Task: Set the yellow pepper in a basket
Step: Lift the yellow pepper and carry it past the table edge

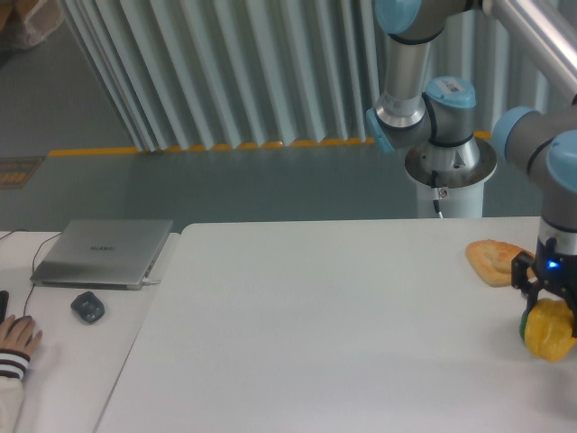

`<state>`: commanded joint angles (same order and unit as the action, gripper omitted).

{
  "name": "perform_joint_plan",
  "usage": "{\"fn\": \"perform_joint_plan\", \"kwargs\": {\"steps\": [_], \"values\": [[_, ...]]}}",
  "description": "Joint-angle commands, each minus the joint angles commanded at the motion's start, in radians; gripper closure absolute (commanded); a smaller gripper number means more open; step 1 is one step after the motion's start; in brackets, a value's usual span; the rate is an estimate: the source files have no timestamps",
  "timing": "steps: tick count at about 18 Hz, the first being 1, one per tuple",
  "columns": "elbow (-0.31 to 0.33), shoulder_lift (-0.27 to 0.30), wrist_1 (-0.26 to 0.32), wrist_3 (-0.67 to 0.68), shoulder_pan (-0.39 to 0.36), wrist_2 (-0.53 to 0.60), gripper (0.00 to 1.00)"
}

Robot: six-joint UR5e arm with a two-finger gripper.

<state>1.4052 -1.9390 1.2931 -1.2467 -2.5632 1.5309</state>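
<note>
The yellow pepper (549, 330) hangs above the white table (343, 343) at the far right, clear of the surface. My gripper (550, 311) points straight down and is shut on the pepper's top, its dark fingers (526, 287) on either side of it. A sliver of green shows at the pepper's left edge. No basket is in view.
A flat orange-tan bread piece (494, 261) lies on the table just left of the gripper. On the left side table sit a closed laptop (104, 252), a dark mouse (87, 307) and a person's hand (16, 338). The robot base (448, 162) stands behind the table.
</note>
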Motion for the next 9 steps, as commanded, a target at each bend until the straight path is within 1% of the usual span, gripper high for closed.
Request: {"fn": "perform_joint_plan", "kwargs": {"steps": [4, 7, 9], "values": [[0.008, 0.006, 0.006, -0.248, -0.037, 0.058, 0.82], [0.011, 0.006, 0.024, -0.336, -0.054, 0.115, 0.81], [0.014, 0.006, 0.035, -0.407, -0.086, 0.115, 0.81]]}}
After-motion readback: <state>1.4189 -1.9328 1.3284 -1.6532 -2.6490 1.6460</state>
